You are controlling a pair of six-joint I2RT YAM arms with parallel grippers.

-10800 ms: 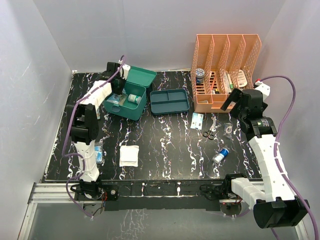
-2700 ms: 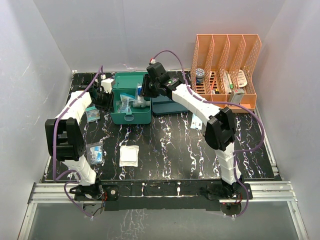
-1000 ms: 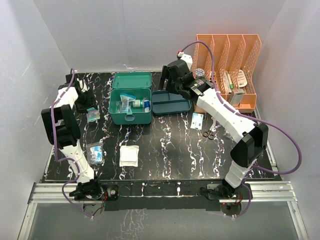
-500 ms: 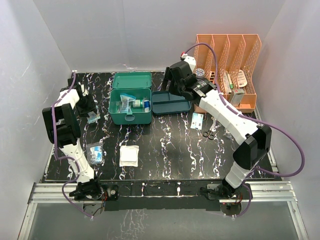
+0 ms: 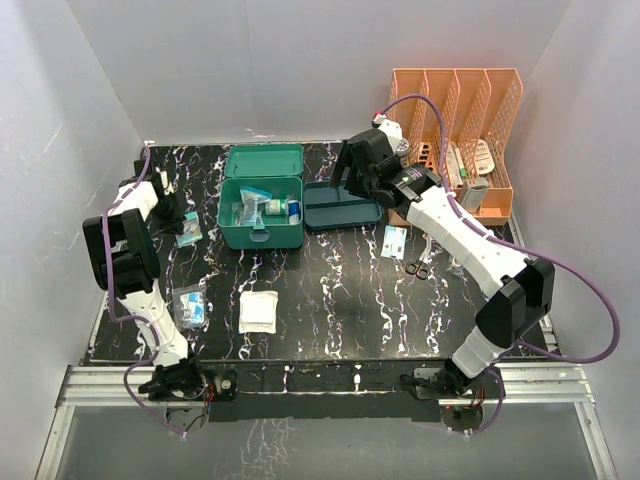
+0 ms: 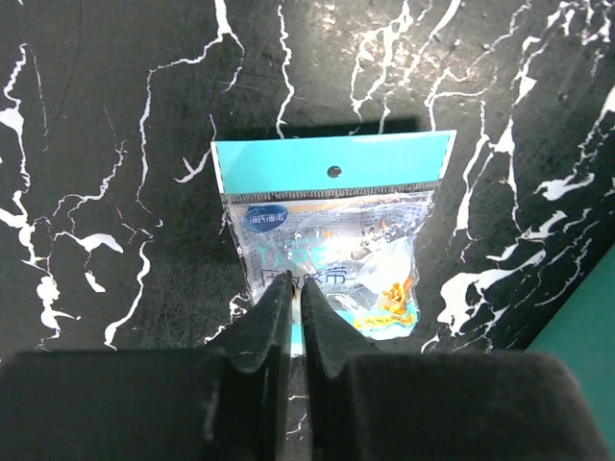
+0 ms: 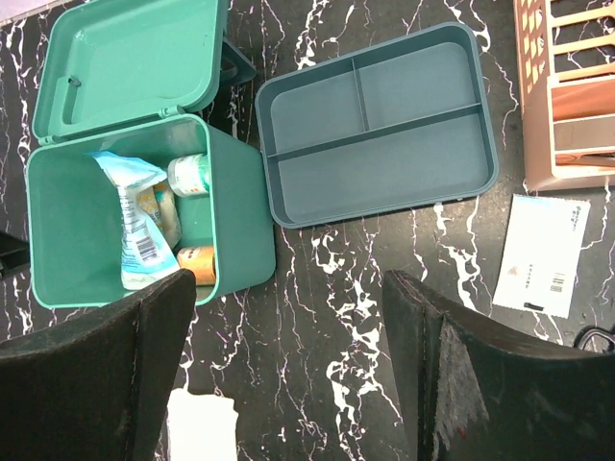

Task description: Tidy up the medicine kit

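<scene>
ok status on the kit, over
Left gripper shut, tips at packet, hold unclear. Right gripper open, above tray beside kit. Kit lid open, items inside. Nothing blocking its mouth.

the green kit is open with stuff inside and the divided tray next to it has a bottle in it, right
Not quite. The medicine kit is open with items inside, and the divided tray does sit next to it, but the tray holds no bottle. The right wrist view shows all three of its compartments bare.
</scene>
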